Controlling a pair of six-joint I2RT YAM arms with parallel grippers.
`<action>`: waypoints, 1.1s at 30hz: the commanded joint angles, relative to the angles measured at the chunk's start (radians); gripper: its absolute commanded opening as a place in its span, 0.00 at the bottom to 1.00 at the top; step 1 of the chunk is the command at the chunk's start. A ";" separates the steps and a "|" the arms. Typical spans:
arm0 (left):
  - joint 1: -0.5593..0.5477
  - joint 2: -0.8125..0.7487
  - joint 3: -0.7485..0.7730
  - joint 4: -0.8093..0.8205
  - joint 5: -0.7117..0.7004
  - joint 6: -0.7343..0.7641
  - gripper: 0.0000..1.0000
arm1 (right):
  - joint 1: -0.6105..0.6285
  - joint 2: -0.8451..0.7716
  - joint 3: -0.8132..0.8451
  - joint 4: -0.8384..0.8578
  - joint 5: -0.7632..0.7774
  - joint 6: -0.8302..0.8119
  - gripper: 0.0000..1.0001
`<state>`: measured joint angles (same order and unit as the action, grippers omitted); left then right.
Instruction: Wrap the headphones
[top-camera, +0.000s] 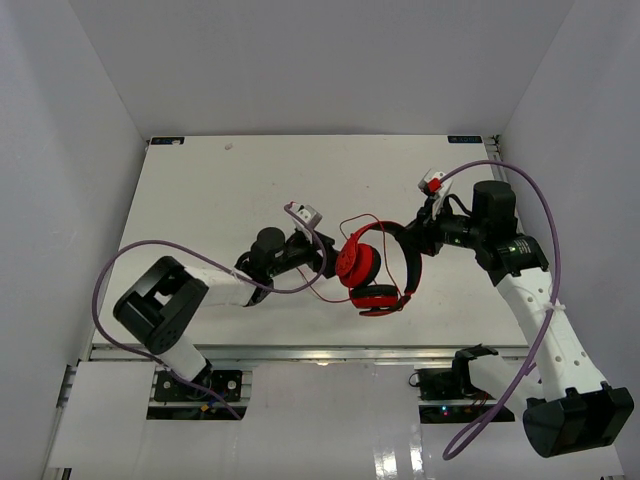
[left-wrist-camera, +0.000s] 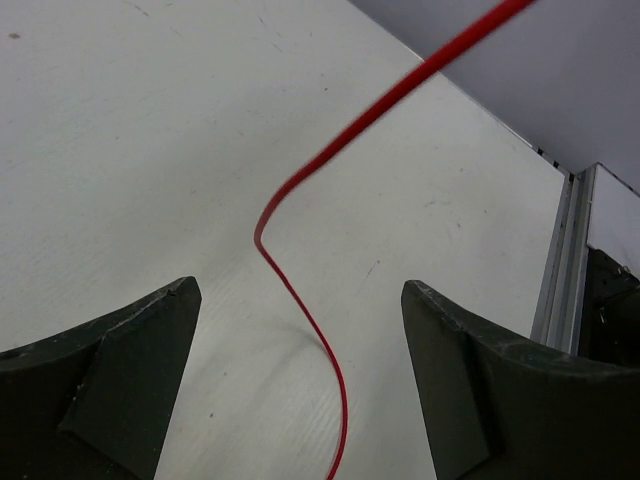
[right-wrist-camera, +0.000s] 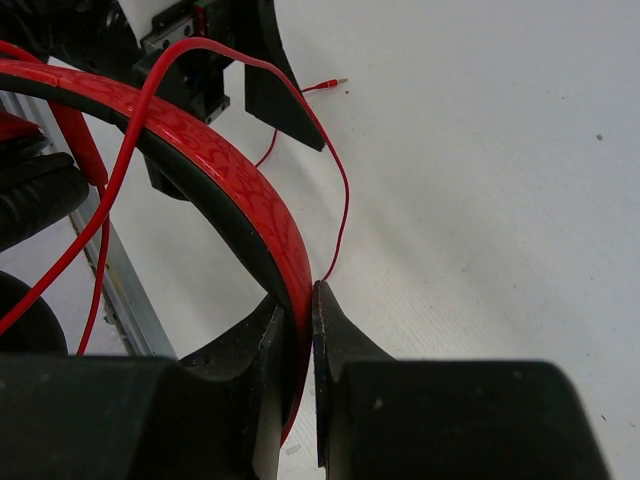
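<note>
The red headphones (top-camera: 372, 272) hang tilted near the table's middle, their ear cups low and to the left. My right gripper (top-camera: 416, 240) is shut on the headband (right-wrist-camera: 232, 172), which is pinched between its fingertips (right-wrist-camera: 330, 320). The thin red cord (top-camera: 356, 221) loops over the band and trails left to its plug (right-wrist-camera: 325, 86) on the table. Just left of the ear cups, my left gripper (top-camera: 322, 256) stands open. In the left wrist view the cord (left-wrist-camera: 330, 355) runs loose between the left gripper's (left-wrist-camera: 300, 290) wide-apart fingers, touching neither.
Thick purple cables (top-camera: 120, 262) arc over both arms. A metal rail (left-wrist-camera: 560, 270) runs along the table's near edge, below the headphones. White walls (top-camera: 60, 150) enclose the table on three sides.
</note>
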<state>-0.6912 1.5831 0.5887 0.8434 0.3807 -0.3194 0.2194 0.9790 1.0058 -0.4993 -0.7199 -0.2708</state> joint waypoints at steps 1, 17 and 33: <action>-0.026 0.122 0.101 0.155 -0.012 -0.081 0.92 | -0.020 0.002 0.066 0.027 -0.078 0.056 0.08; -0.080 0.364 0.121 0.349 -0.028 -0.241 0.11 | -0.061 0.000 0.106 0.027 -0.102 0.093 0.08; -0.152 0.150 -0.151 0.359 -0.051 -0.219 0.02 | -0.111 0.033 0.153 0.024 0.049 0.132 0.08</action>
<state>-0.8461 1.8323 0.4791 1.1870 0.3479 -0.5534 0.1255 1.0079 1.0948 -0.5097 -0.7052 -0.1934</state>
